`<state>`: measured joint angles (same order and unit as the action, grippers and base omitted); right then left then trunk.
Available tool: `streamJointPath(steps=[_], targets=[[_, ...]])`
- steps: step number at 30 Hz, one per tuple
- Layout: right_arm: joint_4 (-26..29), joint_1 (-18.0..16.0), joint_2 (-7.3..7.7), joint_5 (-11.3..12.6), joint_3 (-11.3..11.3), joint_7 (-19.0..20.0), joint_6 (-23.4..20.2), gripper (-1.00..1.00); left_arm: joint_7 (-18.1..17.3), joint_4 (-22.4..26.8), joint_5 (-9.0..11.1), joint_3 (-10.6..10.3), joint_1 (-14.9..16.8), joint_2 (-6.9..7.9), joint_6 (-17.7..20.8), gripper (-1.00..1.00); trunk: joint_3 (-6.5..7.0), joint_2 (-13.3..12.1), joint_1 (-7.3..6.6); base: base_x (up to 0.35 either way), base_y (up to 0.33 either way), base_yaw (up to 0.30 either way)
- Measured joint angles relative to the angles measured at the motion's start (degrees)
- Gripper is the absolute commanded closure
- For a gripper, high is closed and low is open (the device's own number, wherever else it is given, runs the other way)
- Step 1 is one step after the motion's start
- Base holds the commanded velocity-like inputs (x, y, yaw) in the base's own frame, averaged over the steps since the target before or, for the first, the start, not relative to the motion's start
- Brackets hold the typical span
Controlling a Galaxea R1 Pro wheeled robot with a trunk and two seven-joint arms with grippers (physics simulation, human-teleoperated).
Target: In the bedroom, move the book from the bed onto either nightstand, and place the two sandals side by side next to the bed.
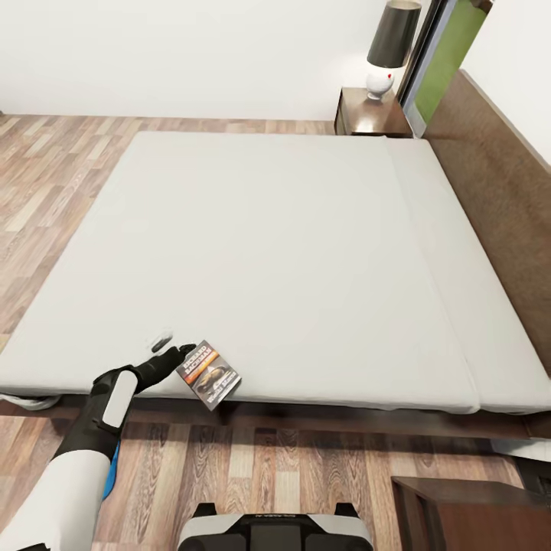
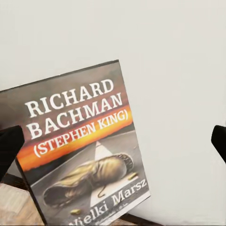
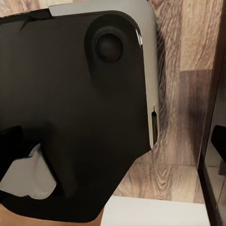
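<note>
Reaching over the bed (image 1: 306,252) edge, I hold my left end effector (image 1: 170,353) spread wide, empty, the book (image 1: 208,374) just beside it.

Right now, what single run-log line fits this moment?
phase: reaching for book | left gripper: open, beside book | book: at mattress near edge, not lifted | nightstand: far corner, lamp on it

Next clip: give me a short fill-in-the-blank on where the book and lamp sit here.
1. The thin dark paperback with the orange band lies at the pale grey-white mattress's near ____.
2. The white-based lamp with a dark shade stands on the dark wooden ____.
3. The arm reaching toward the paperback is the robot's ____ arm.

Missing words: edge; nightstand; left
</note>
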<state>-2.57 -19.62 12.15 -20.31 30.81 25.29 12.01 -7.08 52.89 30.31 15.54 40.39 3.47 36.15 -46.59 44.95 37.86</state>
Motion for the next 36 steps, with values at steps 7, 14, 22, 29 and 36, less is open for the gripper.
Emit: streamJointPath(steps=[7,14,22,29,36], targets=[[0.00,0.00,0.08,0.00,0.08,0.00,-0.01,-1.00,-0.04,0.40,-7.26,-0.01,-4.00,0.15,0.21,-1.00,0.18,-0.40,-0.22,0.000,0.000,0.000],[0.00,0.00,0.09,0.00,0.09,-0.02,-0.01,-1.00,-0.07,0.51,-8.67,0.06,-5.63,2.17,0.23,-1.00,1.44,-3.21,-1.76,0.000,0.000,0.000],[0.00,0.00,0.09,0.00,0.09,-0.06,0.01,-1.00,-1.28,0.48,-8.84,0.11,-6.18,2.64,0.32,-1.00,2.88,-6.43,-3.52,0.000,0.000,0.000],[0.00,0.00,0.09,0.00,0.09,-0.09,0.01,-1.00,-5.73,0.18,-9.00,0.12,-6.90,4.45,0.33,-1.00,4.14,-9.24,-5.06,0.000,0.000,0.000],[0.00,0.00,0.06,0.00,0.09,-0.09,-0.02,-1.00,-7.83,-4.67,-9.23,0.10,-7.23,5.42,-0.17,-1.00,5.40,-12.05,-6.60,0.000,0.000,0.000]])
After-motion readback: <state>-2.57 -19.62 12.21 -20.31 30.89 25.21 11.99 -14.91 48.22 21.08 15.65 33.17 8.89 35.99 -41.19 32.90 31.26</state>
